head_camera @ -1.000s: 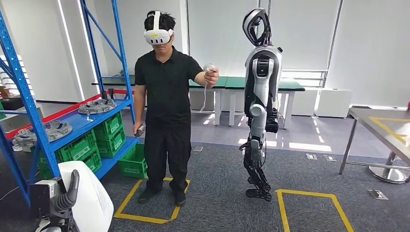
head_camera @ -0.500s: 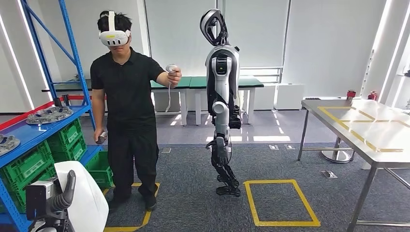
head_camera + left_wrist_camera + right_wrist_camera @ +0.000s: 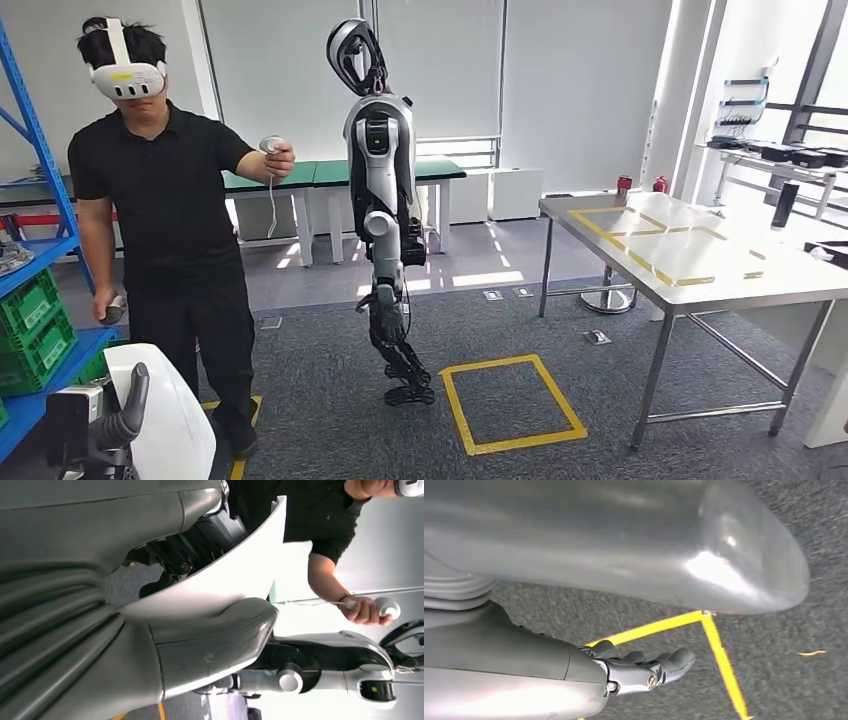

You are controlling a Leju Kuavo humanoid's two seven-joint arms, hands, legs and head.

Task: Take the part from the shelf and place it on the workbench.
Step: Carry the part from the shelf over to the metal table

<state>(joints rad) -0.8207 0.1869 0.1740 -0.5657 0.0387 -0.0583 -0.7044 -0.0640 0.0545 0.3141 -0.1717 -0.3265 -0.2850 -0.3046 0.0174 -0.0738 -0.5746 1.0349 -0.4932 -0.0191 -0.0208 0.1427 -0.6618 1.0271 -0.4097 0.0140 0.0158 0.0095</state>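
Note:
A large white curved part (image 3: 170, 415) sits low at the left of the head view, and my left hand (image 3: 112, 420) holds it with a dark finger lying up along its side. From the left wrist, the part (image 3: 235, 575) is clamped between the grey thumb (image 3: 215, 640) and the darker fingers behind it. The steel workbench (image 3: 690, 255), marked with yellow tape, stands to the right. The blue shelf (image 3: 45, 355) is at the far left edge. My right hand (image 3: 644, 672) hangs over the carpet with its fingers stretched out and nothing in it.
A person (image 3: 170, 220) in a headset with controllers stands close at the left. Another humanoid robot (image 3: 385, 200) hangs in the middle of the room. A yellow taped square (image 3: 510, 405) marks the carpet beside the workbench. Green crates (image 3: 30, 330) fill the shelf's lower level.
The camera has swung to the right: the shelf has slid to the left edge and the workbench has come fully into view. The white part stays in my left hand.

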